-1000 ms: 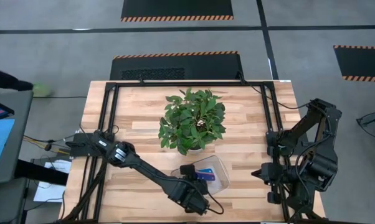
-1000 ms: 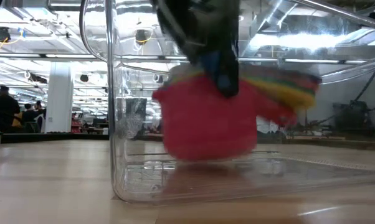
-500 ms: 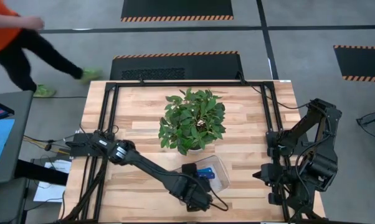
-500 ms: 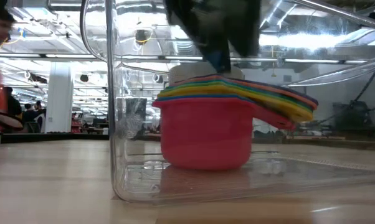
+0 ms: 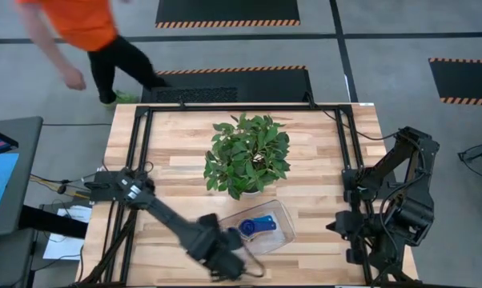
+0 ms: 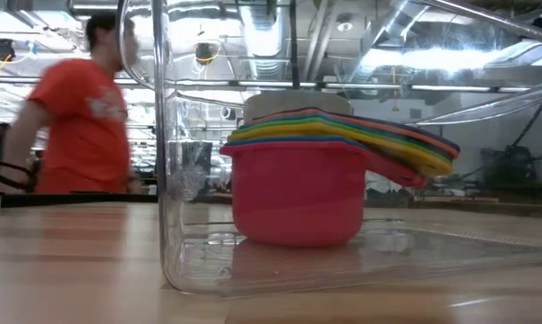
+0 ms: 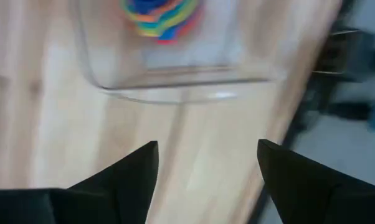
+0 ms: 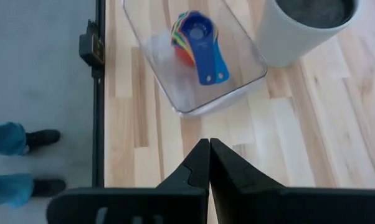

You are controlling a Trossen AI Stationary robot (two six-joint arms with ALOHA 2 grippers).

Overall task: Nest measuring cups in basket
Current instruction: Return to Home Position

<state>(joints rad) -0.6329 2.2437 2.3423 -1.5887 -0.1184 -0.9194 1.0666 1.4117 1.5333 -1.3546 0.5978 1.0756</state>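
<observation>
The measuring cups (image 5: 257,228) sit nested in one stack inside the clear basket (image 5: 283,217), the red one at the bottom (image 6: 298,198) resting on the basket floor, a blue one on top (image 8: 199,37), handles fanned to one side. My left gripper (image 7: 206,158) is open and hangs over the bare table near the front edge, left of the basket (image 7: 175,81); it touches nothing. In the high view it shows near the basket's left corner. My right gripper (image 8: 209,155) is shut, parked at the table's right side, away from the basket (image 8: 194,99).
A leafy potted plant (image 5: 247,154) in a white pot (image 8: 306,25) stands just behind the basket. A black frame (image 5: 141,152) borders the table. A person in an orange shirt (image 5: 89,24) walks past the far left corner. Bare wood lies left and right of the basket.
My left gripper set the stack of cups down in the basket, let go, rose and drew back toward the table's near left, out of the low view. The stack, lifted and blurred a second ago, now rests still on the basket floor. A person walked in behind the table.
</observation>
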